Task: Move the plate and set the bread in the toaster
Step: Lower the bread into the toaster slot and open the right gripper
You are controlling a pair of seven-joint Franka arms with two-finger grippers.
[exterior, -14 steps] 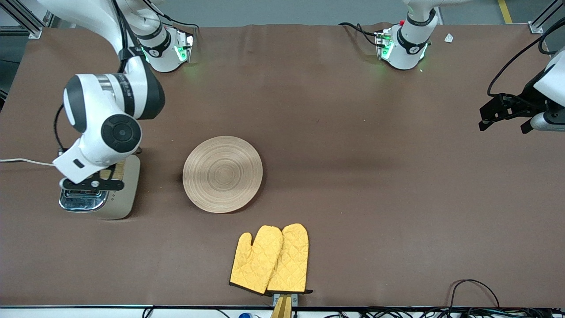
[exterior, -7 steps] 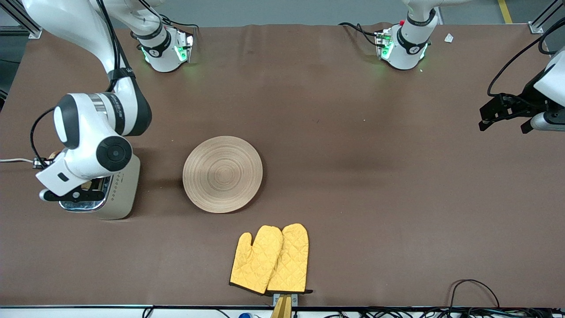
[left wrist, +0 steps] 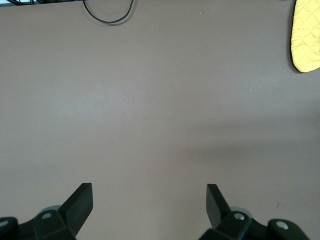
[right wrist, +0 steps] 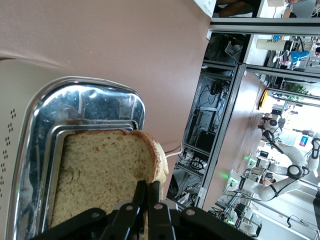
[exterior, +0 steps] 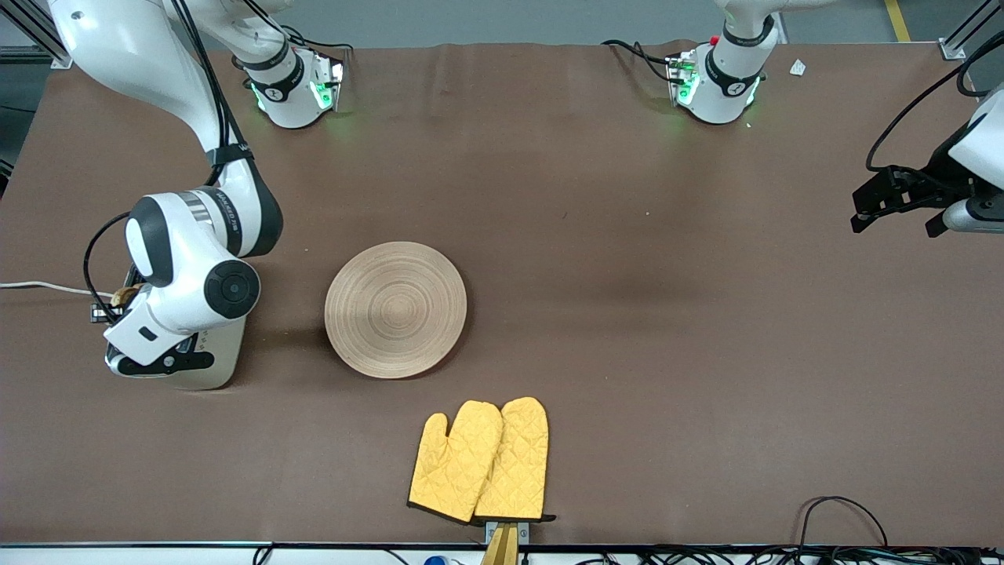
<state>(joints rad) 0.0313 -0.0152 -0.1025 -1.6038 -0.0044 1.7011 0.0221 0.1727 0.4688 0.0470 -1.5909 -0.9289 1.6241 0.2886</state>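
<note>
The light wooden plate [exterior: 395, 309] lies flat in the middle of the table. The cream toaster [exterior: 213, 355] stands toward the right arm's end, mostly hidden under the right arm's wrist. My right gripper [right wrist: 149, 187] is shut on the bread slice's crust edge [right wrist: 105, 170] and holds it right above the chrome top [right wrist: 90, 102], over a slot. Only a bit of bread [exterior: 124, 297] shows in the front view. My left gripper [exterior: 894, 208] is open and empty and waits above bare table at the left arm's end; it also shows in the left wrist view [left wrist: 149, 200].
A pair of yellow oven mitts [exterior: 480, 461] lies nearer to the front camera than the plate, by the table's edge; one mitt shows in the left wrist view [left wrist: 306, 35]. The toaster's white cord [exterior: 39, 286] runs off the table's end.
The right arm's hand has shifted over the toaster with the bread, first toward the table's end, then partly back. The left arm, the plate and the mitts have not moved.
</note>
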